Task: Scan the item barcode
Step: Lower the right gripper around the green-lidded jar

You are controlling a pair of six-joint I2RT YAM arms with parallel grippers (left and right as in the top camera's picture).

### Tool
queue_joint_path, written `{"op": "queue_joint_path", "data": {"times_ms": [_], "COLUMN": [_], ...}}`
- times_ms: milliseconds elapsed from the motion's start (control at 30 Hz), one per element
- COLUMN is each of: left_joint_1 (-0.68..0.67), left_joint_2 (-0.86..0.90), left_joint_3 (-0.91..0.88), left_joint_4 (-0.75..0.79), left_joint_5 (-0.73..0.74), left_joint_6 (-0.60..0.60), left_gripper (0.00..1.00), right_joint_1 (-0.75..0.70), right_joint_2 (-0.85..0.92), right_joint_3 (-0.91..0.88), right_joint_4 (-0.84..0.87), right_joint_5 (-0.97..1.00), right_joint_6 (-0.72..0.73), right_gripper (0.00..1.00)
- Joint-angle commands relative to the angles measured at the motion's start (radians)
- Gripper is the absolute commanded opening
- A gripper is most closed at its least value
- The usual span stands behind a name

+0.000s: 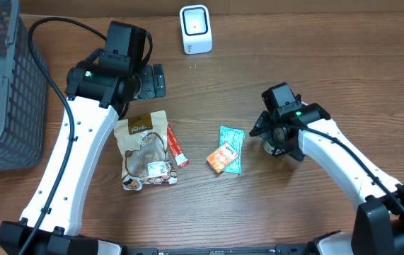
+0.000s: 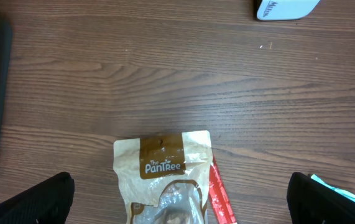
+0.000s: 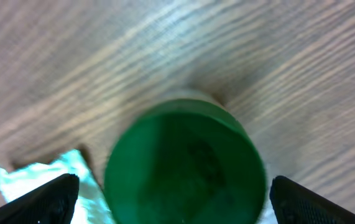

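Note:
Several items lie on the wooden table. A tan PanTree snack bag (image 1: 145, 145) (image 2: 165, 168) has a red stick packet (image 1: 176, 145) (image 2: 221, 199) beside it. To the right lie an orange packet (image 1: 222, 157) and a teal packet (image 1: 231, 147). My left gripper (image 1: 151, 81) (image 2: 180, 199) hangs open above the snack bag's top end and holds nothing. My right gripper (image 1: 276, 136) (image 3: 177, 199) is open, with its fingers on either side of a round green-lidded container (image 3: 183, 162). A gap shows on both sides of the lid. The white scanner (image 1: 195, 30) (image 2: 286, 7) stands at the table's far edge.
A grey mesh basket (image 1: 3, 92) sits at the left edge. A black cable (image 1: 53, 42) runs from the left arm past the basket.

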Motion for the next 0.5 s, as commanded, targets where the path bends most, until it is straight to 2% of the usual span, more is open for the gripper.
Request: {"op": "queue_joint_path", "data": {"times_ms": [0, 33, 67, 133, 233, 367, 400, 467], "left_joint_1": [0.002, 0.002, 0.002, 0.002, 0.002, 0.002, 0.002, 0.002], "left_joint_2": [-0.003, -0.003, -0.003, -0.003, -0.003, -0.003, -0.003, -0.003], "left_joint_3": [0.013, 0.013, 0.013, 0.013, 0.013, 0.013, 0.013, 0.013], "left_joint_4": [0.001, 0.001, 0.001, 0.001, 0.001, 0.001, 0.001, 0.001], "left_joint_5": [-0.013, -0.014, -0.013, -0.014, -0.014, -0.013, -0.014, -0.013], "left_joint_6": [0.019, 0.019, 0.019, 0.019, 0.019, 0.019, 0.019, 0.019], "left_gripper": [1.00, 1.00, 1.00, 1.00, 1.00, 1.00, 1.00, 1.00], "right_joint_1": [-0.002, -0.002, -0.001, -0.002, -0.002, -0.002, -0.002, -0.002], "right_joint_2": [0.006, 0.006, 0.006, 0.006, 0.006, 0.006, 0.006, 0.006], "right_joint_3": [0.023, 0.021, 0.021, 0.019, 0.010, -0.003, -0.003, -0.003], "right_joint_4": [0.009, 0.005, -0.002, -0.019, -0.016, 0.008, 0.006, 0.004], "right_joint_5": [-0.005, -0.005, -0.005, -0.004, -0.004, 0.002, 0.007, 0.006], "right_joint_6": [0.053, 0.054, 0.068, 0.139, 0.217, 0.235, 0.233, 0.191], "right_gripper": [0.93, 0.82, 0.76, 0.72, 0.72, 0.71, 0.68, 0.55]}}
